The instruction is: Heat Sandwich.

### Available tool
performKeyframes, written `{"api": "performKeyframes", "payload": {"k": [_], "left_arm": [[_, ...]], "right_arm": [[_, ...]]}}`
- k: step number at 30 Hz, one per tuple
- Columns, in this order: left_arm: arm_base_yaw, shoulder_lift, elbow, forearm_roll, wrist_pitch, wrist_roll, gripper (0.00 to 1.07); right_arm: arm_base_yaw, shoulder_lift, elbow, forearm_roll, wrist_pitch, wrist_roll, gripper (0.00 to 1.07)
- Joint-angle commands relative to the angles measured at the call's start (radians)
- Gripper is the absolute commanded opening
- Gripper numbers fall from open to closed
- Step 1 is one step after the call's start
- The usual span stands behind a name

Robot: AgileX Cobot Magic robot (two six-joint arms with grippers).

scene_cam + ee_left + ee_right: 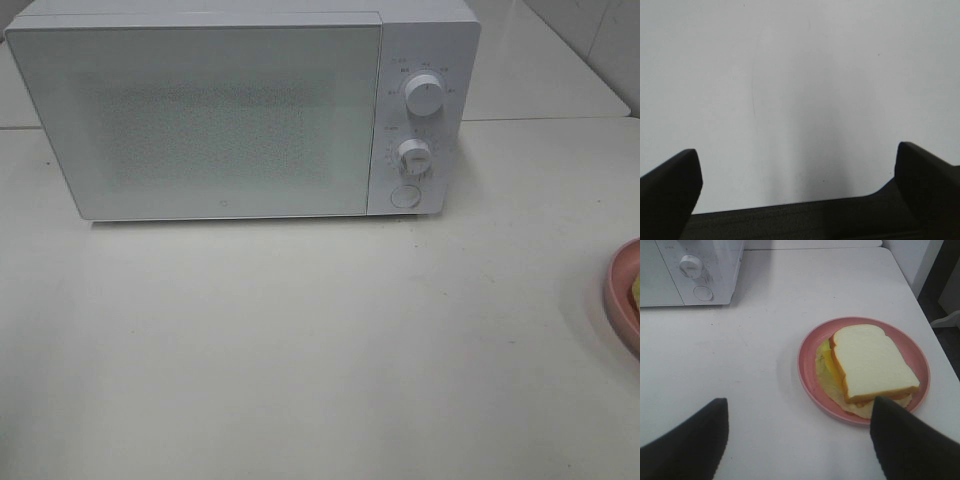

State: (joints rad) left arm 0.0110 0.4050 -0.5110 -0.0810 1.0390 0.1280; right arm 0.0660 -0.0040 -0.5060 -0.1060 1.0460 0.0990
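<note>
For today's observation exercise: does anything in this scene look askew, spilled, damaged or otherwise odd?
Only one small thing: on the pink plate, the sandwich has its top bread slice shifted off the yellow filling and pale layer beneath. The microwave sits closed and square on the table. No spill or damage shows.

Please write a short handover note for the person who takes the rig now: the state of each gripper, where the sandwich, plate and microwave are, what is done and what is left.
Left gripper: open, empty, over bare table.
Right gripper: open, empty, above the table near the plate, touching nothing.
Sandwich: lies on the pink plate, at the right edge of the table in the high view.
Microwave: at the back of the table, door shut, both knobs and the round button facing front.
Done: nothing visible yet; the sandwich is untouched.
Left: open the door, put the sandwich inside, close the door, start heating.
</note>
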Motion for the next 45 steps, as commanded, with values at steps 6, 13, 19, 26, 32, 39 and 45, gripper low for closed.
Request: {"api": "performKeyframes", "payload": {"k": [6, 13, 19, 26, 32, 39, 45], "left_arm": [[0.001, -0.198, 0.015, -0.002, -0.001, -0.01, 1.0], [0.001, -0.365, 0.015, -0.002, -0.001, -0.011, 1.0], [0.001, -0.437, 0.015, -0.003, -0.001, -0.011, 1.0], [-0.001, -0.436, 0.015, -0.005, -0.002, -0.011, 1.0], [-0.001, -0.435, 0.015, -0.005, -0.002, -0.011, 1.0], [-0.001, -0.435, 0.015, -0.005, -0.002, -0.011, 1.0], [-0.001, -0.435, 0.015, -0.005, -0.002, -0.011, 1.0]], "right_arm": [[-0.007, -0.026, 0.001, -0.005, -0.007, -0.01, 0.75], [-0.007, -0.026, 0.001, -0.005, -0.007, -0.01, 0.75], [-0.007, -0.026, 0.001, -0.005, -0.007, -0.01, 0.75], [-0.007, -0.022, 0.001, -0.005, -0.007, -0.01, 0.75], [-0.007, -0.021, 0.001, -0.005, -0.007, -0.01, 0.75], [-0.007, -0.021, 0.001, -0.005, -0.007, -0.01, 0.75], [-0.007, -0.021, 0.001, -0.005, -0.007, -0.01, 0.75]]}}
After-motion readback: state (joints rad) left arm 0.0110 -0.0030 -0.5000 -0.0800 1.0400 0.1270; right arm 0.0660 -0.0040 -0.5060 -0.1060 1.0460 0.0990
